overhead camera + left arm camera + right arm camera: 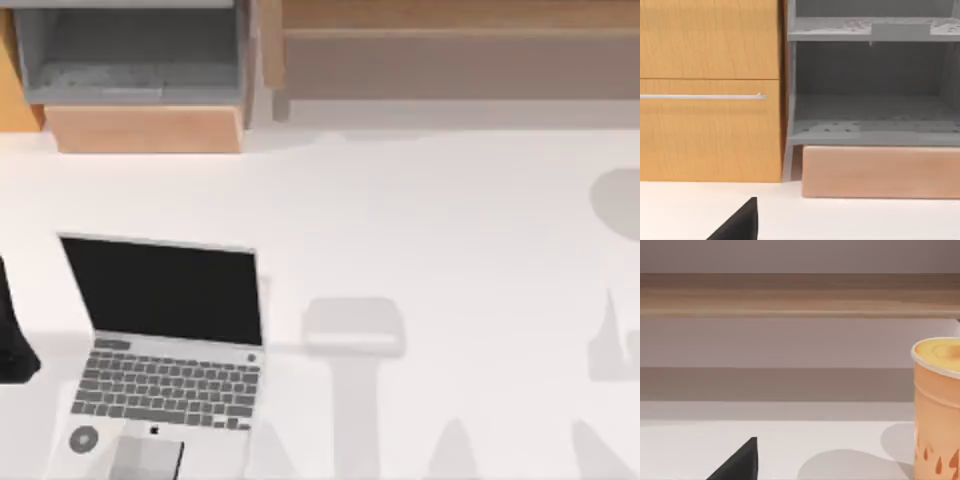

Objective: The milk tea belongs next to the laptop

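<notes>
Jaws on both our arms are only partly in sight, so we cannot tell whether they are released or clenched. Our left arm sits parked at the bench's left edge, just beside the laptop. Off to the right, the milk tea stands upright on the bench ahead of our right wrist, ungrasped; the whole carry remains.
</notes>
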Motion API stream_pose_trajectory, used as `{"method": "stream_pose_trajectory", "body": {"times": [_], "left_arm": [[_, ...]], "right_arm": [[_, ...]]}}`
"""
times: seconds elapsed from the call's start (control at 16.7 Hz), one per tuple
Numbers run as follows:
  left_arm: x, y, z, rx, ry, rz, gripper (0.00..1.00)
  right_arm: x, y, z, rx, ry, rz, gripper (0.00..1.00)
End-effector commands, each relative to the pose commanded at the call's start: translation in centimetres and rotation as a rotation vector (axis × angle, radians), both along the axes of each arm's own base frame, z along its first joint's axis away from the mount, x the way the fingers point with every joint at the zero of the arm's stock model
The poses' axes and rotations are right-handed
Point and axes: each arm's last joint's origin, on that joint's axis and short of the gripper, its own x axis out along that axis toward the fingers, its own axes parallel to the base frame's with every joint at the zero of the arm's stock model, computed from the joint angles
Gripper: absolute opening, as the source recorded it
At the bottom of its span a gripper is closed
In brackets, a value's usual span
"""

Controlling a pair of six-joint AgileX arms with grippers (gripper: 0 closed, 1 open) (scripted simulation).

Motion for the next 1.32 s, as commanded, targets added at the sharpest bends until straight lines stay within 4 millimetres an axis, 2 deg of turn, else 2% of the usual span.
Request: {"method": "stream_pose_trajectory", "body": {"times": [0.3,0.54,0.78,0.96,1.14,1.32], "left_arm": [[0.0,0.0,0.0,0.000,0.000,0.000,1.00],[0.0,0.0,0.0,0.000,0.000,0.000,1.00],[0.0,0.0,0.0,0.000,0.000,0.000,1.00],[0.0,0.0,0.0,0.000,0.000,0.000,1.00],[0.0,0.0,0.0,0.000,0.000,0.000,1.00],[0.0,0.0,0.0,0.000,0.000,0.000,1.00]], "right_arm": [[0.3,-0.1,0.4,-0.003,-0.001,-0.001,1.00],[1.7,-0.7,1.5,-0.011,0.006,-0.005,1.00],[4.4,-1.8,2.4,-0.020,0.023,-0.010,1.00],[7.1,-3.2,2.3,-0.025,0.038,-0.012,1.00],[9.8,-5.0,1.1,-0.026,0.055,-0.014,1.00],[12.0,-7.0,-1.0,-0.024,0.070,-0.015,1.00]]}}
